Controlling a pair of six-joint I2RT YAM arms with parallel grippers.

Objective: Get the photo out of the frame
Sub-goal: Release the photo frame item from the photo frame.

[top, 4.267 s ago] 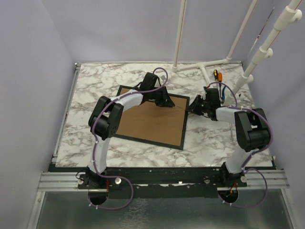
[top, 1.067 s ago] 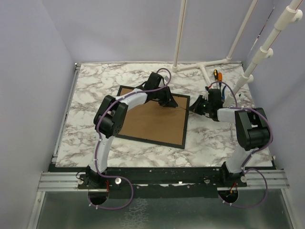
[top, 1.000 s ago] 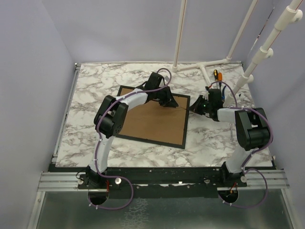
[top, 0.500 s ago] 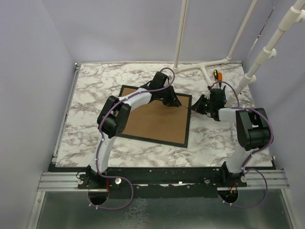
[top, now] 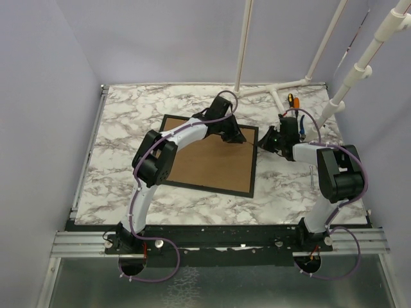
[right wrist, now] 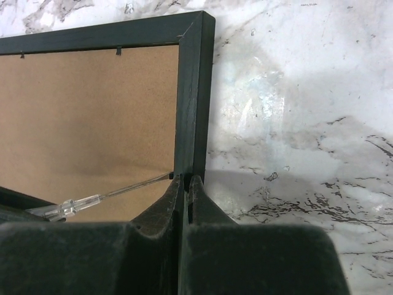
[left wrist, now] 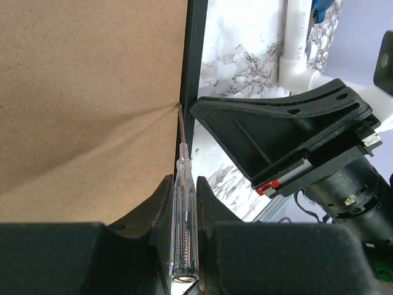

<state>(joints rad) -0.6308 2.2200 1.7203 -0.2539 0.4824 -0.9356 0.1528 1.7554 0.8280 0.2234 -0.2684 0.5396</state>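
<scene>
The frame (top: 252,172) lies face down on the marble table, its brown backing board (top: 205,163) up. The photo is hidden beneath that board. My left gripper (top: 239,137) is shut on a clear-handled screwdriver (left wrist: 183,227). The screwdriver's thin blade reaches the seam between the board (left wrist: 86,92) and the frame's black right border (left wrist: 195,49). My right gripper (right wrist: 186,179) is shut, its fingertips resting against that same border (right wrist: 195,92), just beside the blade tip. The screwdriver (right wrist: 67,207) also shows in the right wrist view, coming in from the left.
A white pipe stand (top: 276,90) rises at the back right of the table. An orange-handled tool (top: 292,101) lies near its foot, just behind my right arm. Purple walls close in on the left and right.
The frame's right end has shifted a little toward the back right. My left gripper moved right with the screwdriver, and my right gripper edged back alongside it.
</scene>
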